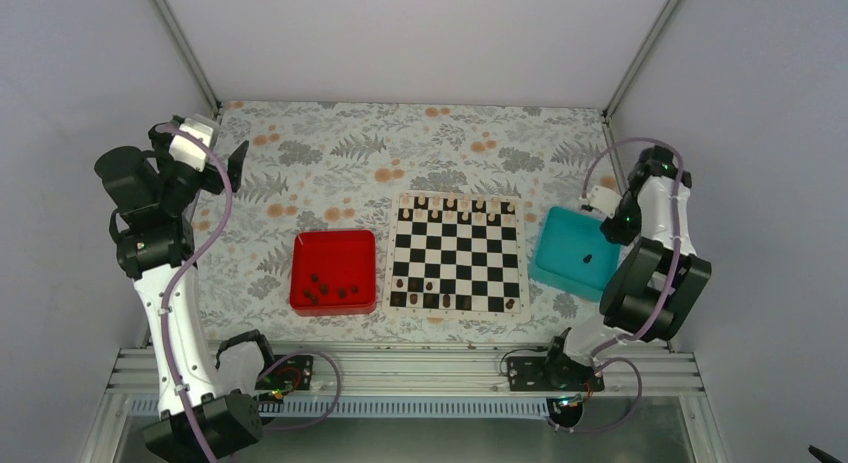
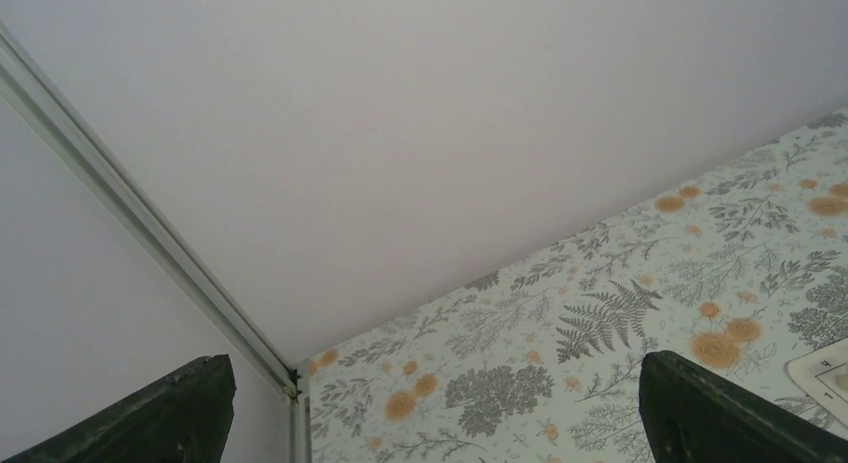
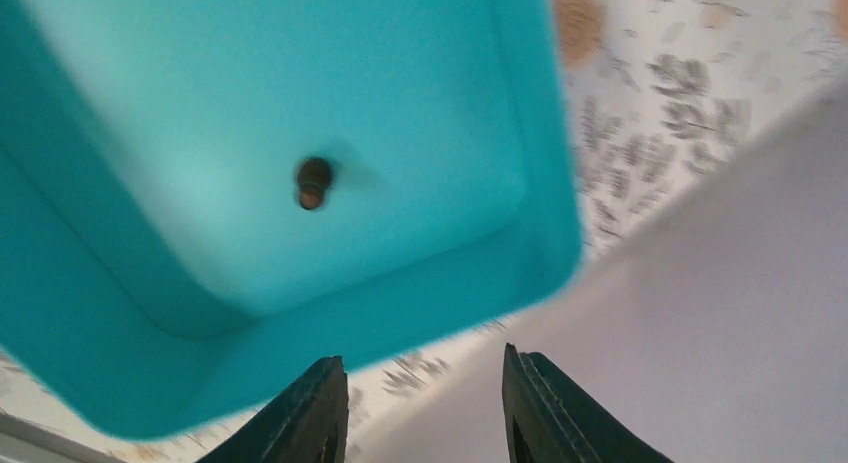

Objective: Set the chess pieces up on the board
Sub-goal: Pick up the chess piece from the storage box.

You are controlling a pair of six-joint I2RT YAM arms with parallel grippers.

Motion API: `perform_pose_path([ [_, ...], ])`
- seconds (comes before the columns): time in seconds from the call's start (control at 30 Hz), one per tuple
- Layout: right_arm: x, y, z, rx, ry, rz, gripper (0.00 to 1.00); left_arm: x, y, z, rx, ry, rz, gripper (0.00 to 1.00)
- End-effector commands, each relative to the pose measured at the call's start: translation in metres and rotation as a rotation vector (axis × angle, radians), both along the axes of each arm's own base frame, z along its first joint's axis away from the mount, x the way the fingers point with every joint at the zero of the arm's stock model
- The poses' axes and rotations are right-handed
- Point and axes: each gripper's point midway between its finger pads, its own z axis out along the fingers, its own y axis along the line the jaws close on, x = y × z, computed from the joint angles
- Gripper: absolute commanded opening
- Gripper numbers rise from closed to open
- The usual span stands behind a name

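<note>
Much of the left claw (image 2: 437,383) is cut off in its own wrist view. Only two dark fingertips (image 2: 200,408) poke in at the bottom corners, set wide apart with nothing between them, aimed at the back wall and the corner post (image 2: 150,223). A sliver of the board (image 2: 828,368) shows at that view's right edge. From above, this arm stands raised at the far left of the counter (image 1: 330,153), well apart from the trays.

The right claw (image 3: 425,383) hangs by the teal tray (image 3: 500,273), near a corner of it. Its fingers are apart and hold nothing, and only their tips show. That view is blurred. One lone piece (image 3: 312,183), dark, lies on the tray floor away from the walls; its kind cannot be made out.

From above, the dark chess pieces (image 1: 322,288) are mere specks. A handful lie loose in the red tray (image 1: 335,253), toward its front. Several more stand on the board's two near rows, perhaps seven or eight, though the black squares swallow some. Pale-topped pieces (image 1: 450,205) line the far row.

The board lies mid-counter between the trays. The red tray is just beside its left edge with a narrow gap, and the teal tray is just beside its right edge, turned slightly askew. Bare patterned counter runs behind all three to the back wall. In front, only a narrow strip separates them from the rail (image 1: 400,368).
</note>
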Motion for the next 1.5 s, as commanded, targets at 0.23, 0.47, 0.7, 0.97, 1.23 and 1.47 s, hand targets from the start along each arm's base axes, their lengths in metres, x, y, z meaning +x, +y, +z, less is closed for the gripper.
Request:
perform_pose_path([
  [0.23,-0.013,0.044,-0.053,0.331,-0.198,0.001,0.46,-0.002,-0.008,0.003,-0.033,-0.044,-0.038,1.00],
  [0.47,-0.012,0.031,-0.069,0.262,-0.214,-0.034,0.49,-0.007,-0.011,0.005,-0.047,-0.044,-0.033,1.00],
  [0.7,-0.011,0.020,-0.079,0.240,-0.187,-0.060,0.50,-0.009,-0.010,0.005,-0.046,-0.036,-0.027,1.00],
  [0.97,-0.017,0.019,-0.085,0.253,-0.140,-0.057,0.45,-0.008,-0.010,0.006,-0.045,-0.028,-0.024,1.00],
  [1.23,-0.017,0.013,-0.092,0.232,-0.111,-0.064,0.34,-0.009,-0.010,0.005,-0.040,-0.026,-0.021,1.00],
  [1.47,-0.014,0.015,-0.092,0.250,-0.117,-0.061,0.30,-0.009,-0.011,0.004,-0.035,-0.027,-0.028,1.00],
])
